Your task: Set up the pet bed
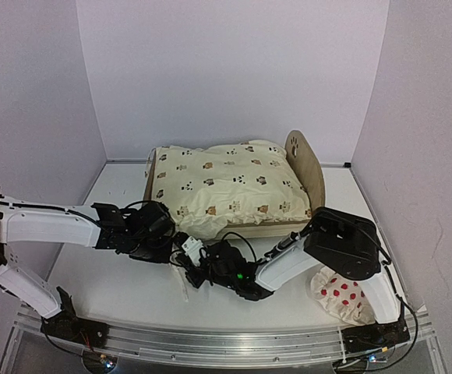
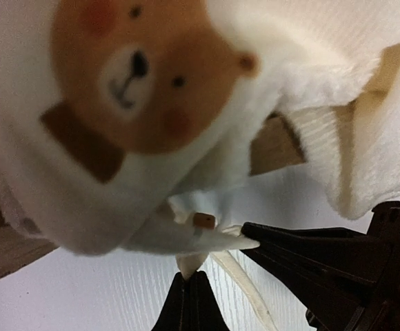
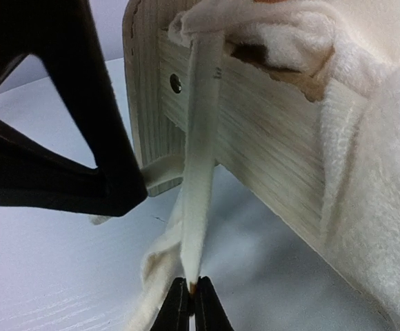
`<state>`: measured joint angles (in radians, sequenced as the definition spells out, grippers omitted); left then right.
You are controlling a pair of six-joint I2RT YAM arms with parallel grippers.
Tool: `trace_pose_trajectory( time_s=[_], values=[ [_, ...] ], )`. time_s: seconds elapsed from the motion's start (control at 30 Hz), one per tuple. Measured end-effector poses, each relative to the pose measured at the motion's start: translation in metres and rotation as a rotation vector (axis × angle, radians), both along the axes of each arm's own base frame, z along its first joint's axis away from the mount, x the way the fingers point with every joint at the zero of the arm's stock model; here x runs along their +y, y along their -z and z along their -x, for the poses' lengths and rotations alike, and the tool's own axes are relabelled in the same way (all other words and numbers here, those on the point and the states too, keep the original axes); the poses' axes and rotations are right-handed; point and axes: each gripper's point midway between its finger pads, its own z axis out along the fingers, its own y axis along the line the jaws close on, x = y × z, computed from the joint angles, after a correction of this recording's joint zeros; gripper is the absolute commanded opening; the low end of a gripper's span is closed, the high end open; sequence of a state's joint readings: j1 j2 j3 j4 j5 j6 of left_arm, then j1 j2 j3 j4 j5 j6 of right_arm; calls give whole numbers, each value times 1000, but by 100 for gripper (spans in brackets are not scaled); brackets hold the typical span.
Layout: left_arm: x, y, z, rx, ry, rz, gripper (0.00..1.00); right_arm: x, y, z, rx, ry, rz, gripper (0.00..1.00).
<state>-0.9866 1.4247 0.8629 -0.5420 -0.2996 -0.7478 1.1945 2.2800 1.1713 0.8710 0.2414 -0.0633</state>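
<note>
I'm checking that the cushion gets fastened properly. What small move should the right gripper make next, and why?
Probably a short, gentle pull down and away from the frame. The right gripper is shut on a white strap running up to the cushion corner, which sits bunched over the pet bed side board, while the left gripper pinches the other strap alongside.

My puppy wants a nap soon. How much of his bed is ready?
Done: the cream animal-print cushion lies on the light plywood pet bed. In hand: the left gripper and the right gripper each pinch a white cloth tie of it. Left: the red-dotted white pillow sits on the white table, not on the bed.
</note>
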Motion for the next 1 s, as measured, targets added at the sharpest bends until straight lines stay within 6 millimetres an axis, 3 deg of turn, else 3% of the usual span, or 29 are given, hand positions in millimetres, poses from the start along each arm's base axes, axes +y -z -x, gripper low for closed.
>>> trace_pose_trajectory(
  time_s=[0.2,0.37,0.6,0.8,1.0],
  values=[
    [-10,0,-10,-51,34,31,0,-17,4,10,-2,-15,37,37],
    [-12,4,-15,-74,44,29,0,-36,-10,14,-19,-22,47,27],
    [-13,7,-17,-85,60,19,0,-56,-20,-25,-13,36,15,15],
    [-14,6,-18,-92,66,21,0,-30,-30,-37,-45,19,-24,14],
    [-14,7,-18,-96,77,17,0,-11,-23,-36,-47,-21,-34,16]
  ],
)
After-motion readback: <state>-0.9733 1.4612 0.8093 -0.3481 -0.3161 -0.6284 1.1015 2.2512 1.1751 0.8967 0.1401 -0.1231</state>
